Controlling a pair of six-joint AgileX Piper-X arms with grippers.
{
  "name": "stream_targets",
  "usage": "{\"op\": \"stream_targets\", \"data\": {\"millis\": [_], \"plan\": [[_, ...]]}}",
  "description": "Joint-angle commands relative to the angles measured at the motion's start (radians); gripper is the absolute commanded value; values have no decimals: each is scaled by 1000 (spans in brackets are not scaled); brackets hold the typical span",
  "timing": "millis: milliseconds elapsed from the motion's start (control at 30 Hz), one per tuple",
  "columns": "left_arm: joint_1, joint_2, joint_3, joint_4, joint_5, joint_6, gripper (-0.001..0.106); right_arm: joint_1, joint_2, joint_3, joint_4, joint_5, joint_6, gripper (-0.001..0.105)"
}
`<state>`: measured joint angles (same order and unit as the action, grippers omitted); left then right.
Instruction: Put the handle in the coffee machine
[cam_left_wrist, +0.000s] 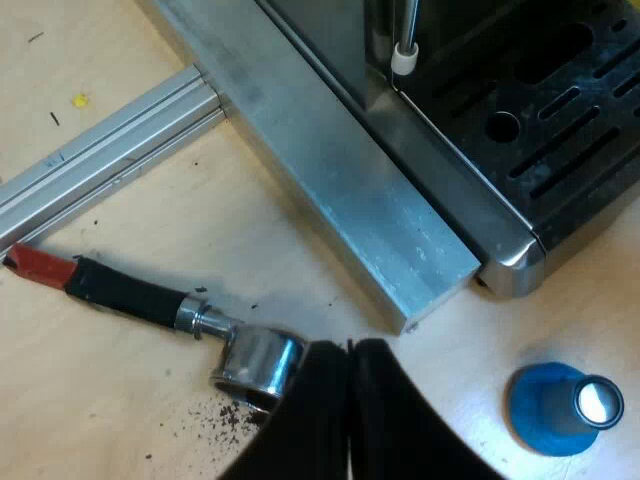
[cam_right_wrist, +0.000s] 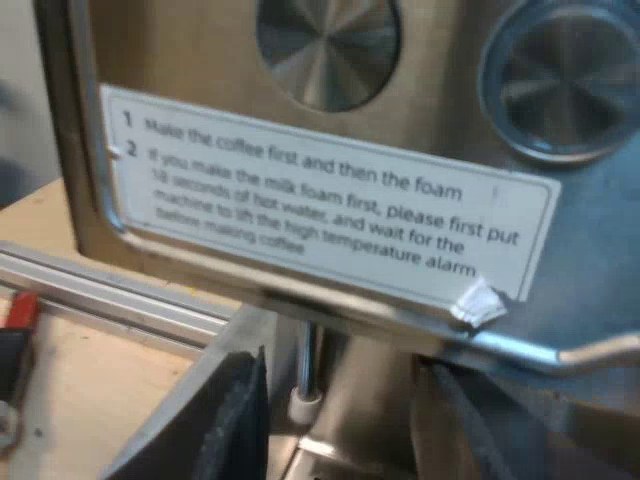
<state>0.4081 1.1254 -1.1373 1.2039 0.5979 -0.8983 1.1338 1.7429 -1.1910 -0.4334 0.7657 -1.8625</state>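
The metal holder (cam_left_wrist: 256, 360) lies loose on the wooden table, its dark handle (cam_left_wrist: 128, 292) ending in a red tip (cam_left_wrist: 38, 264). My left gripper (cam_left_wrist: 350, 348) is shut with nothing between its fingers, the tips right beside the holder's metal head. The espresso machine's drip tray (cam_left_wrist: 560, 120) and steam wand (cam_left_wrist: 404, 52) are farther off. My right gripper (cam_right_wrist: 350, 420) is open, close to the machine's front panel (cam_right_wrist: 330, 215), with the steam wand (cam_right_wrist: 304, 385) between its fingers. The red tip (cam_right_wrist: 20, 310) of the handle shows at the table's edge of that view.
A blue tamper (cam_left_wrist: 562, 408) stands on the table near the machine's corner. An aluminium bar (cam_left_wrist: 330, 180) runs along the machine's base, and a second rail (cam_left_wrist: 110, 150) branches off it. Coffee grounds (cam_left_wrist: 215, 415) are scattered by the holder. Two round knobs (cam_right_wrist: 328, 40) sit above a printed label.
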Motion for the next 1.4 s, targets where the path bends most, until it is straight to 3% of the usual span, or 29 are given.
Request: {"op": "stream_targets", "data": {"millis": [33, 100, 233, 500, 700, 1033, 1267, 1400], "plan": [[2, -11, -2, 3, 15, 6, 1, 2, -34, -22, 68, 19, 69, 37], [2, -14, -2, 3, 15, 6, 1, 8, -34, -22, 148, 14, 145, 37], [2, -14, -2, 6, 36, 0, 1, 23, -43, -22, 262, -28, 218, 37], [2, -22, -2, 6, 96, -69, 1, 45, -109, -22, 613, -135, 448, 37], [2, -76, -2, 3, 96, -91, 1, 47, -163, -22, 764, -268, 452, 37], [2, -147, -2, 2, 96, -221, 4, 47, -285, -22, 928, -329, 452, 37], [2, -168, -2, 10, 96, -306, 58, 47, -365, -22, 1060, -335, 434, 37], [2, -197, -2, 10, 98, -337, 61, 44, -398, -22, 1131, -363, 434, 37]]}}
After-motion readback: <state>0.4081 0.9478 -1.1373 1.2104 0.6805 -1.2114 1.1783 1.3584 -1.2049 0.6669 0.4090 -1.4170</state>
